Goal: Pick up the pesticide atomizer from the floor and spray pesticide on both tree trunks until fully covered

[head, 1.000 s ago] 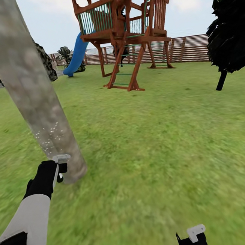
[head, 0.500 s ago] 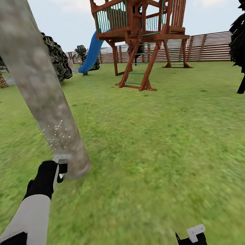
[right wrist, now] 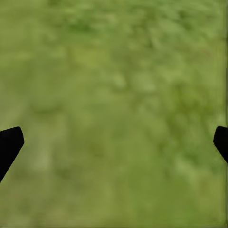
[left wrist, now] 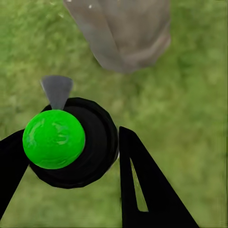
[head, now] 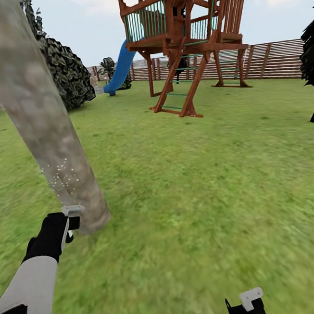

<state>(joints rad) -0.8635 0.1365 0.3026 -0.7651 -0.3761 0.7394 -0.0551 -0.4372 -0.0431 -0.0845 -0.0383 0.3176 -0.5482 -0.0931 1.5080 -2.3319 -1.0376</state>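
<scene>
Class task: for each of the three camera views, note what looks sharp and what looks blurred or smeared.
Head view: the wooden play tower is crisp, the near green lawn smeared. Left wrist view: the black bottle with a green top is sharp, the pale grey-brown tree trunk soft. Right wrist view: the grass is a featureless blur.

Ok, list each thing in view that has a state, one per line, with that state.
Left gripper: shut on the atomizer.
Atomizer: held, green top showing, nozzle aimed at the trunk base.
Right gripper: open, empty, over grass.
Tree trunk: standing, leaning in the head view, white spray specks low on it.
</scene>
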